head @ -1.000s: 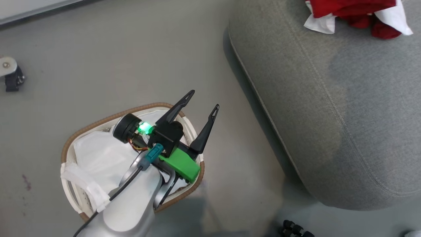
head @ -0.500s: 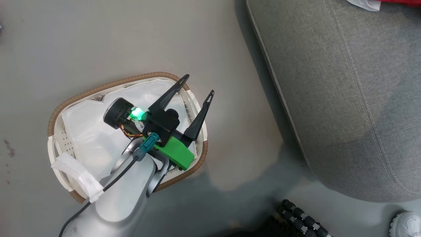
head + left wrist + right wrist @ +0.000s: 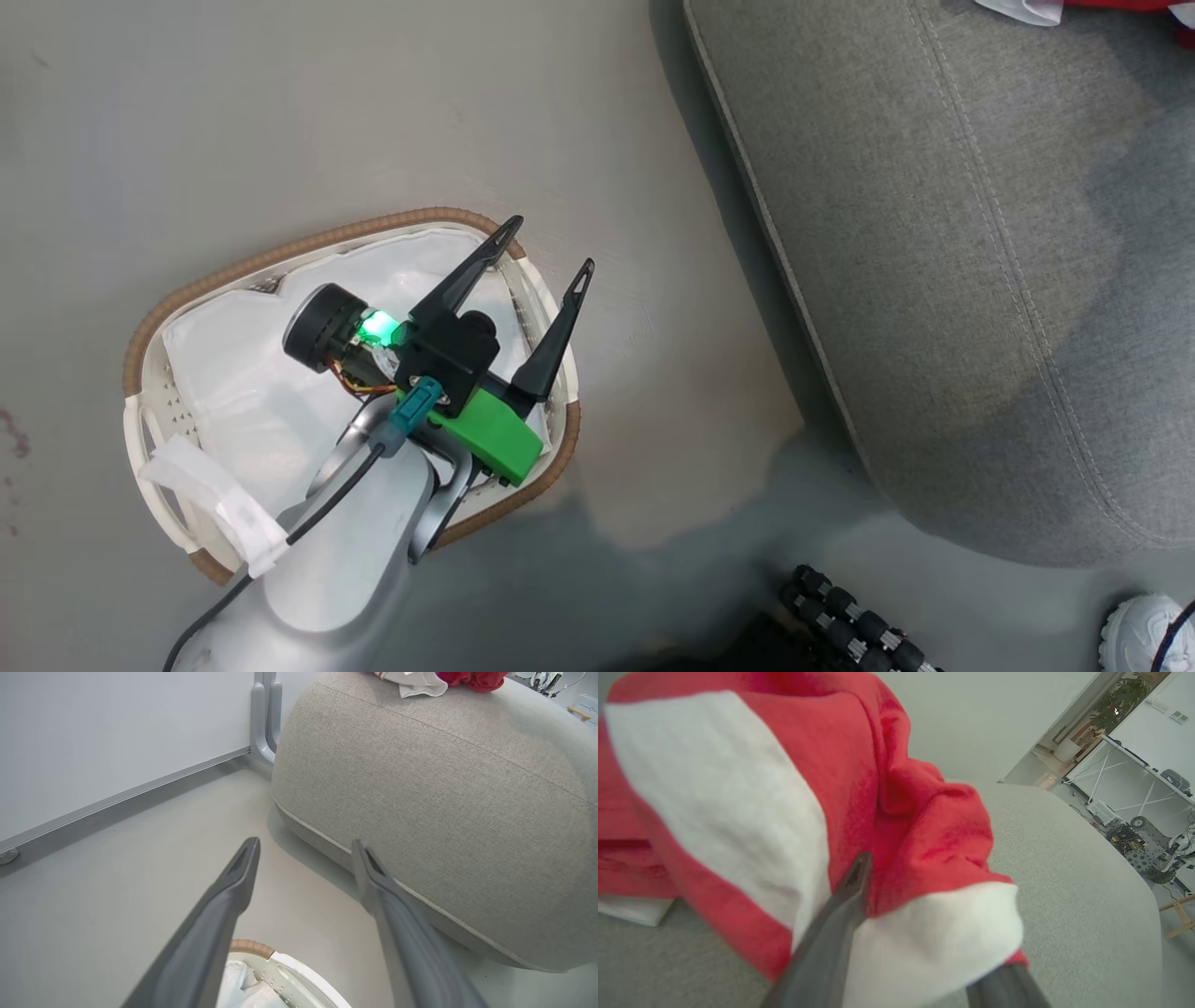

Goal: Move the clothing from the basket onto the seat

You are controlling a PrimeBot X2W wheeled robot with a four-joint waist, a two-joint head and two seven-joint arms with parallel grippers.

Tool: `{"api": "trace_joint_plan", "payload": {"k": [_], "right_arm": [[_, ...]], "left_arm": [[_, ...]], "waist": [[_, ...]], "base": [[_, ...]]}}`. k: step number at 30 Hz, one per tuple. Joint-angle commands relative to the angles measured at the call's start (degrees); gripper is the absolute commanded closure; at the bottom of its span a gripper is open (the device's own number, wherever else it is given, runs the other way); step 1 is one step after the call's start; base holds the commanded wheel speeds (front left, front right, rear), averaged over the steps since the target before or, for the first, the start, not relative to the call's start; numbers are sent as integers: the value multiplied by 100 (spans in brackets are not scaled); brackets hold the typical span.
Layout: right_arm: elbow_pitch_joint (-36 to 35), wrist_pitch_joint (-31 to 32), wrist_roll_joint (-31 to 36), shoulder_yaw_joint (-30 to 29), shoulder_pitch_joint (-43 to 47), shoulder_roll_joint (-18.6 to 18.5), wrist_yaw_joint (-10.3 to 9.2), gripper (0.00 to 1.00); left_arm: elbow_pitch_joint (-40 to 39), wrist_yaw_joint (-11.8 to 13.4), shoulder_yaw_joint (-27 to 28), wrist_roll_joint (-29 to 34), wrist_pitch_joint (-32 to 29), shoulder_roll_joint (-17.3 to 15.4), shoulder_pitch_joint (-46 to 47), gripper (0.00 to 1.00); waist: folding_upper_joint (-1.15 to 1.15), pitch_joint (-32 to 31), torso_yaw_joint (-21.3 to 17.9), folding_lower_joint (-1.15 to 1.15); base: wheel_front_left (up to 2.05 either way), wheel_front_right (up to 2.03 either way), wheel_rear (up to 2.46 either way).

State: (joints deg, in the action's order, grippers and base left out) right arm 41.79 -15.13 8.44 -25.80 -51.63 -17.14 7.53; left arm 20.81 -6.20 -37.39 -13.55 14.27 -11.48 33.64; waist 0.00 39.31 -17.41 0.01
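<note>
So the red-and-white fleece garment (image 3: 896,812) is on the big grey fabric seat (image 3: 1064,882). Our right gripper (image 3: 929,914) has fingers apart around it; gripping or not, we can't tell. The white oval brown-rimmed basket (image 3: 308,247) looks empty to us, left gripper (image 3: 549,245) spread wide above it. Pretty much done.

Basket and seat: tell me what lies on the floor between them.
Nothing: bare grey floor separates the basket from the seat, as the head view shows.

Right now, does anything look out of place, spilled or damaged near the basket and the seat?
Nothing looks damaged. Two small things stand out: reddish stains mark the floor left of the basket, and the red and white clothing lies crumpled, not spread, on the seat.
</note>
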Motion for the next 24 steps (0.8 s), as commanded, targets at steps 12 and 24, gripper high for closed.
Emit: {"api": "trace_joint_plan", "payload": {"k": [12, 24], "right_arm": [[-552, -2, -139, -13, 1563, 156, -8, 0], [-1051, -2, -148, 488, 1765, -146, -8, 0]], "left_arm": [[103, -28, 153, -296, 97, 445, -383, 0], [-88, -57, 961, -389, 95, 675, -1217, 0]], "waist": [[0, -1109, 408, -1], [0, -2282, 987, -1]], "base": [[0, 0, 0], [0, 0, 0]]}}
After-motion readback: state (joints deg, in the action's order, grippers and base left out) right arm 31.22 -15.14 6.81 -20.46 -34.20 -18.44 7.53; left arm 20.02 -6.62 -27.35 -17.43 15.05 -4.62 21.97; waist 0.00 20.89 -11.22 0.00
